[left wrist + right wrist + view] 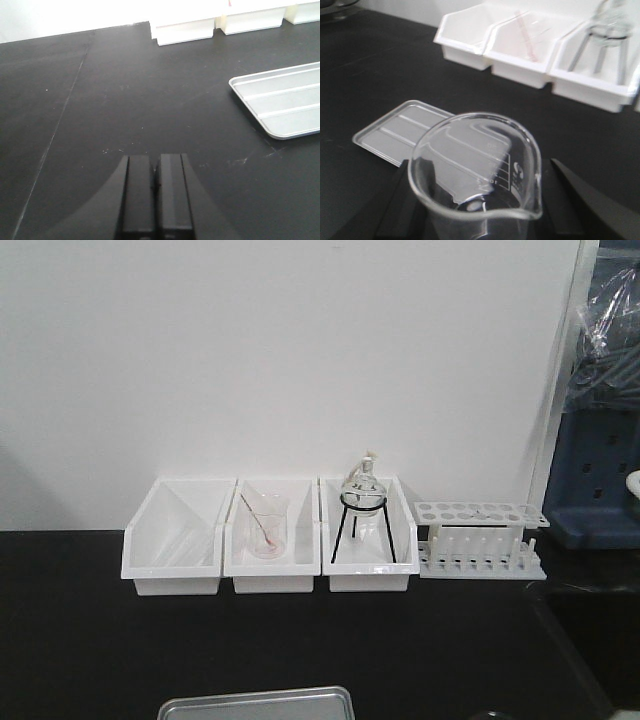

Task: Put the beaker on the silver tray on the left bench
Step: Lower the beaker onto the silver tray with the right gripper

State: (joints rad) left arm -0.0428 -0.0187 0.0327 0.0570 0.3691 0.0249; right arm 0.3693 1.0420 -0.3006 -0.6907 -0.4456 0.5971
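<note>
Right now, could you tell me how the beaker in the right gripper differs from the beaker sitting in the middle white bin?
The held beaker is gripped by the right gripper, while the bin beaker stands in the middle white bin. The held beaker looks empty; the bin beaker has a stirring rod leaning in it. Both are clear glass and upright.

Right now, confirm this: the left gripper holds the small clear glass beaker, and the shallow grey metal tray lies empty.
Wrong arm: the right gripper holds the small clear glass beaker, as the right wrist view shows; the left gripper is shut on nothing. The shallow grey metal tray does lie empty.
</note>
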